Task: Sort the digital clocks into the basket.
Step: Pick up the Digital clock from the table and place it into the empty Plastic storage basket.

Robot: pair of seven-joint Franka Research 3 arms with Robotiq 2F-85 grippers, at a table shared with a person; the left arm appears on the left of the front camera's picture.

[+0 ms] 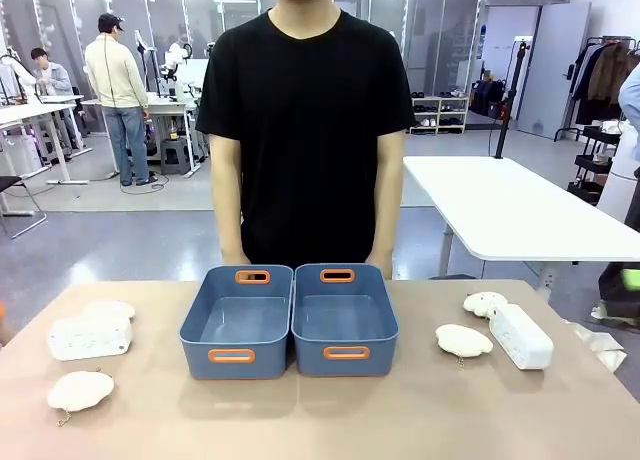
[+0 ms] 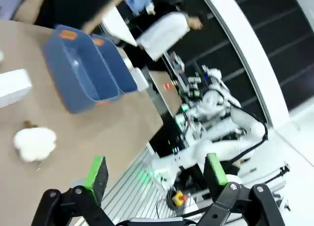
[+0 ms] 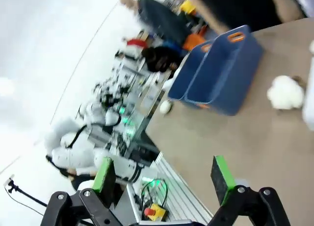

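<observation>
Opening step, as I read it: nothing is picked and both tubs are empty.

- My left hand is spread to its widest, with nothing between the green pads, and held up off the desk.
- My right hand is the same, wide and empty.
- The first clock lies flat, well ahead of the left hand and out past its left finger. A plush paw lies nearer the hand.
- The second clock lies ahead of the right hand, beyond a plush piece, with another paw just beside its far end.
- The left basket and right basket sit touching, farther ahead of both hands. I cannot tell which one is meant.

Next move, I judge: bring one hand down over its clock, set the fingers across the narrow sides, and keep clear of the plush.

Materials:
- The clocks are hard, smooth white plastic, blocky with rounded corners. They are probably slick, so a square grip matters.
- The paws are soft and lumpy.
- The baskets are rigid blue plastic with orange-trimmed slots.
</observation>
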